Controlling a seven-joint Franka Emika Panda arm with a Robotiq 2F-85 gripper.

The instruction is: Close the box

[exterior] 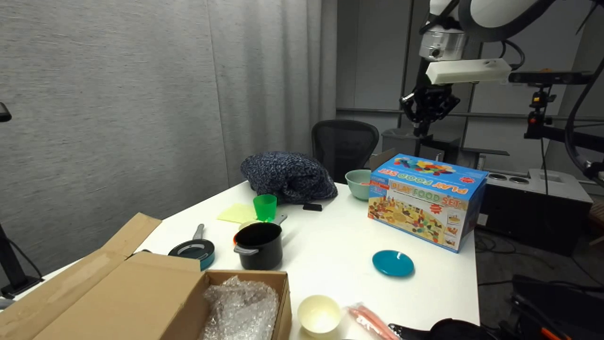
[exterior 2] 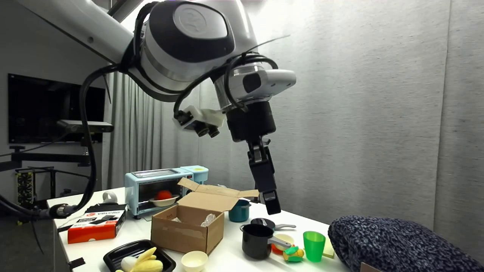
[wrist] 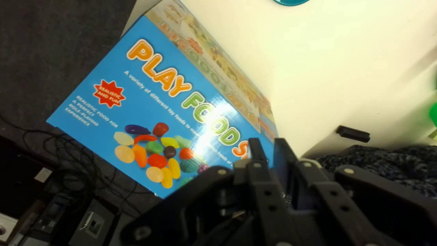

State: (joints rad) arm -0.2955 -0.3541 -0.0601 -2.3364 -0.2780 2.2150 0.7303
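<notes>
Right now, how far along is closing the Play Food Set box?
Looks done: the box has its blue top facing up.
In hand: nothing gripped; the gripper hangs raised, jaws slightly apart.
Left: a brown flap sticks up at the box's end in an exterior view, so it probably still needs folding in.

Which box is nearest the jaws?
The blue Play Food Set box, overlapped by the jaws in the wrist view; the brown carton and Velcro box are absent there.

Seemingly a lab, robot arm, mounted camera
</notes>
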